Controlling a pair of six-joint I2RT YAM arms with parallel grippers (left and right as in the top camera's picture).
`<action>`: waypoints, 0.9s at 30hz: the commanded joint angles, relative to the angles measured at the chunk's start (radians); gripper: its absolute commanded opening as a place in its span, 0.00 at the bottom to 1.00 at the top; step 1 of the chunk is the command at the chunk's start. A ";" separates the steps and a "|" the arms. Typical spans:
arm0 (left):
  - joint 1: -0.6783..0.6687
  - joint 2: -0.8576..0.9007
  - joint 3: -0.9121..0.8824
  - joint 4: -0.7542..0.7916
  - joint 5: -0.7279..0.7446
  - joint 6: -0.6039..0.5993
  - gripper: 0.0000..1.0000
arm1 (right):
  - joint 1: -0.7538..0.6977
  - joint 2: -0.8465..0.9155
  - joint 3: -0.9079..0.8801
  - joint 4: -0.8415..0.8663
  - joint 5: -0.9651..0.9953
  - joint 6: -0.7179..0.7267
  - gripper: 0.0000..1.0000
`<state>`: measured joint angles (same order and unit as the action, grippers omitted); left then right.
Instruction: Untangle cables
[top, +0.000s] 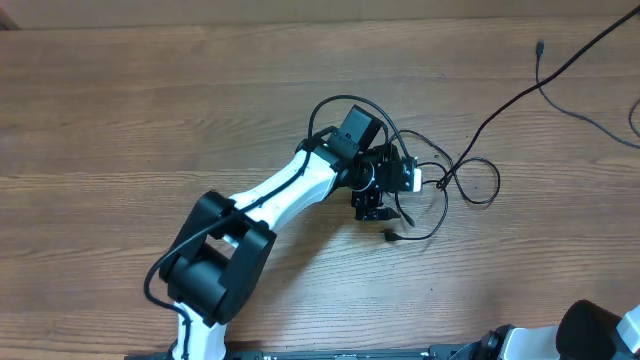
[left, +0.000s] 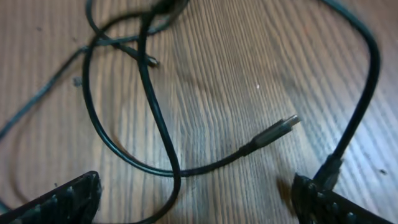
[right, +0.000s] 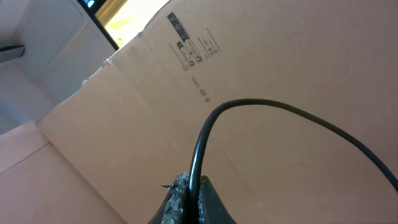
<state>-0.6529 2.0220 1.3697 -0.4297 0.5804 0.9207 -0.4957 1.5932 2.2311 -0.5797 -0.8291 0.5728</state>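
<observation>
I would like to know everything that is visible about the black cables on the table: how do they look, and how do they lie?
The cables are thin, black and flexible, rubbery in look. They lie in loose loops that cross one another on the wooden table. One free end carries a small metal-tipped plug. The open left gripper is over the tangle. The right gripper is shut on one strand, which arches up from its fingers.

Overhead looks straight down on the brown wood-grain table (top: 100, 110). My left wrist camera sits close over the thin black cables (left: 158, 118) seen right of centre overhead; my right faces up at a tan cardboard sheet (right: 280, 56).
</observation>
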 joint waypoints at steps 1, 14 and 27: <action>-0.001 0.049 0.013 0.017 0.043 0.022 0.93 | -0.011 -0.010 0.018 0.002 -0.022 0.003 0.04; -0.015 0.114 0.013 0.118 0.068 0.014 0.68 | -0.011 -0.010 0.018 0.001 -0.029 0.002 0.04; -0.015 0.115 0.013 0.121 0.067 0.014 0.24 | -0.011 -0.010 0.018 -0.003 -0.041 0.003 0.04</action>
<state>-0.6552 2.1262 1.3697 -0.3115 0.6216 0.9249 -0.5026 1.5932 2.2311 -0.5804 -0.8600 0.5755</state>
